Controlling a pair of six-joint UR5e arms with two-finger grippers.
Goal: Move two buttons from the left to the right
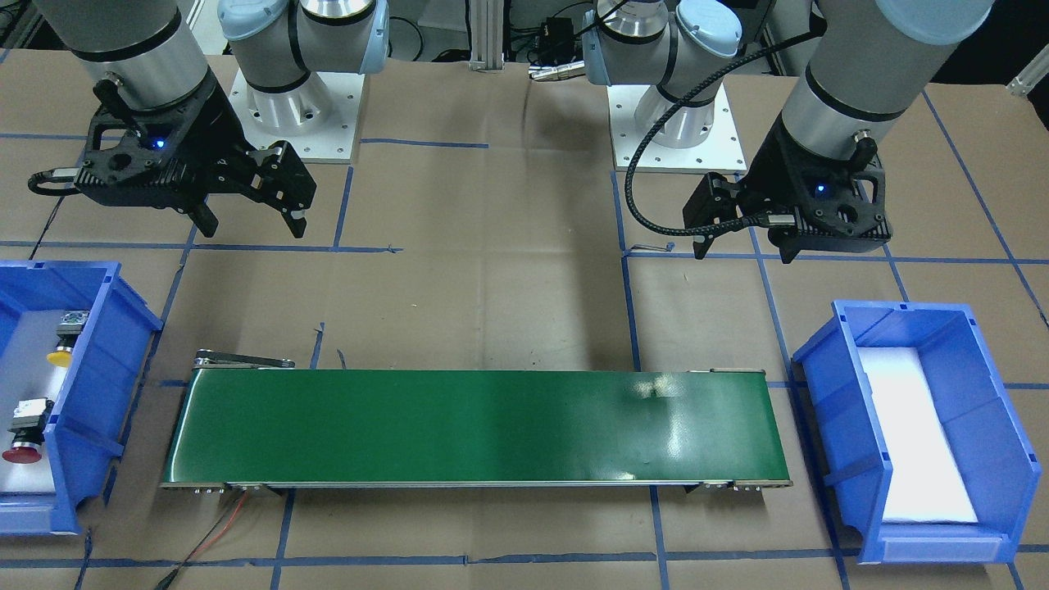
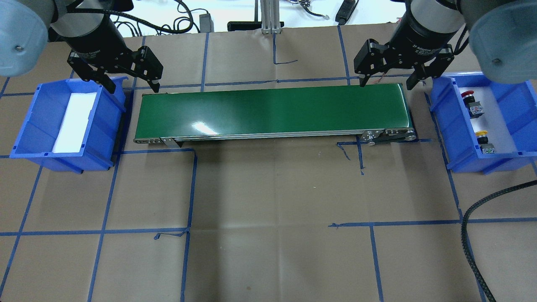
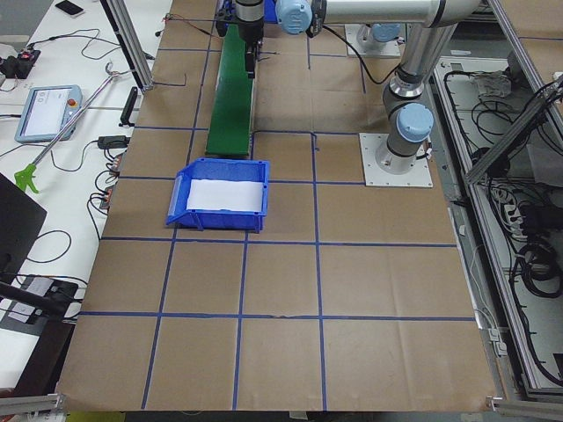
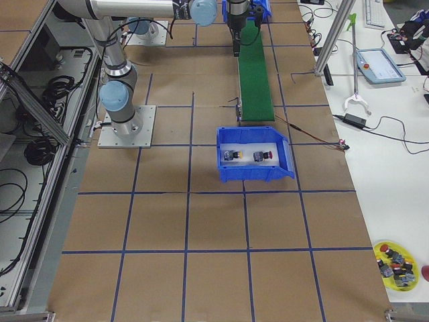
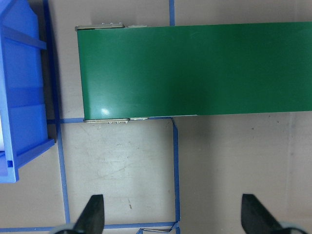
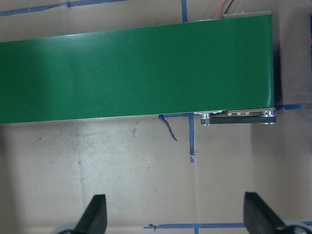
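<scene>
I see both buttons lying in the blue bin [image 2: 514, 121] on my right side: the red-capped button [image 2: 469, 97] farther from the base, the yellow-capped button [image 2: 483, 136] nearer. The left gripper [image 2: 128, 86] and right gripper [image 2: 386, 79] each hang empty, jaws spread wide, above opposite ends of the green conveyor belt [image 2: 272, 109], presumably parked. The other blue bin [image 2: 31, 126] holds only a white liner.
</scene>
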